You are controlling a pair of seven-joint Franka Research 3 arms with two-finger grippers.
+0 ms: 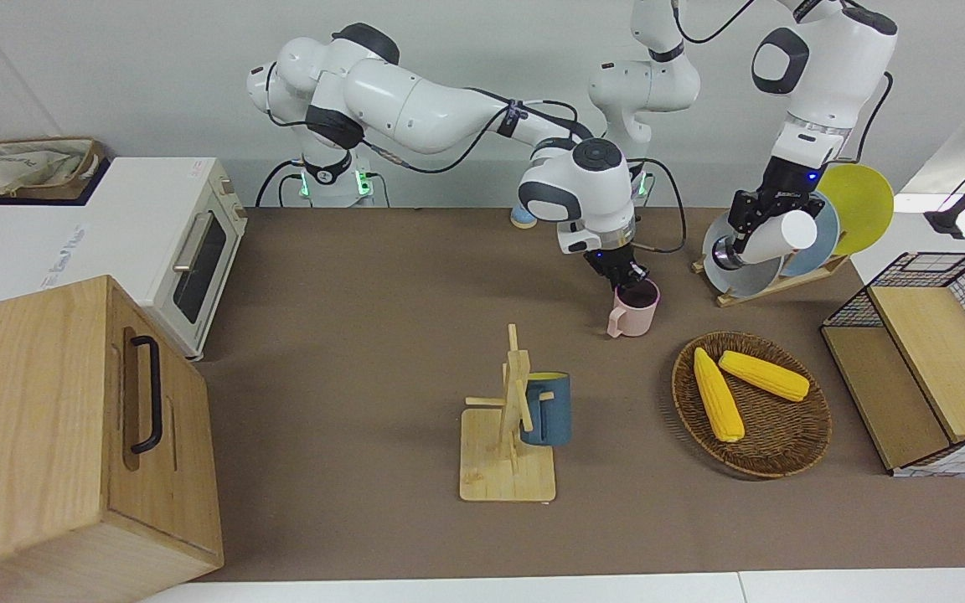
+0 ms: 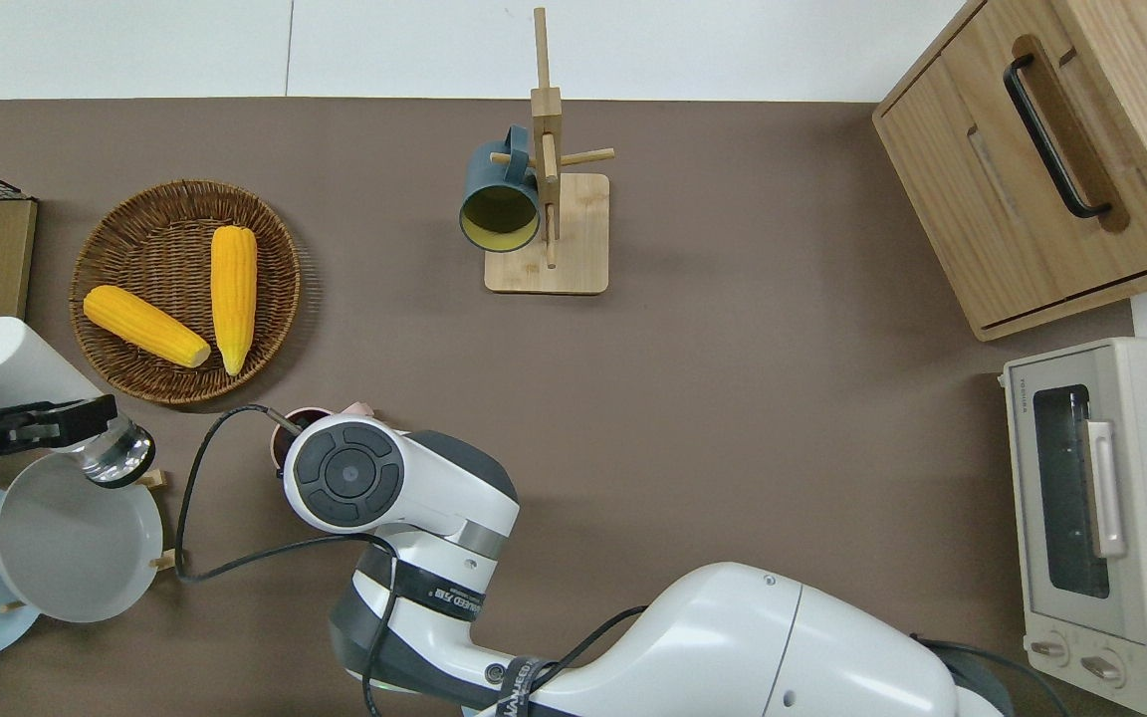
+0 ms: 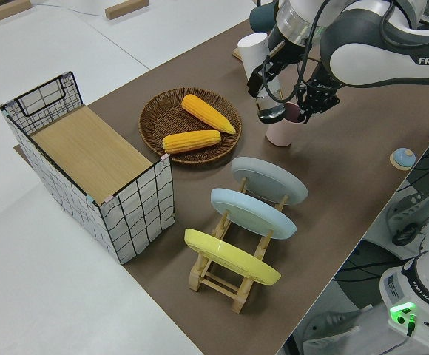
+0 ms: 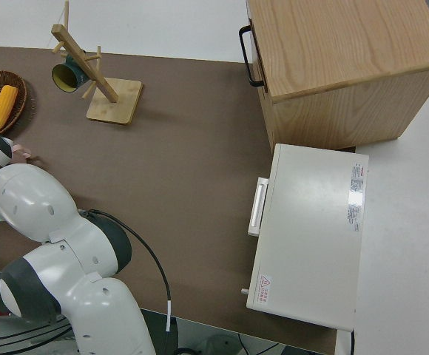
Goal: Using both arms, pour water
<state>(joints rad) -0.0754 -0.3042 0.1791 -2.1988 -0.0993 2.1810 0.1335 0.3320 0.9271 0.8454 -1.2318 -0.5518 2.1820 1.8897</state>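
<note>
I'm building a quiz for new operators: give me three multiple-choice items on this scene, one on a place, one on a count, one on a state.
1. Where is the blue mug?
A. hanging on the wooden mug rack
B. in the wicker basket
C. on the toaster oven

2. How many corn cobs lie in the wicker basket?
A. one
B. two
C. three

3. What does the left gripper hold?
A. a plate
B. nothing
C. a white bottle, tilted

Key: 1 A, its handle is hooked on a peg of the rack. 2 B, two yellow cobs lie side by side. 3 C, the fingers clamp the tilted bottle, metal mouth lowest, toward the pink mug.
</note>
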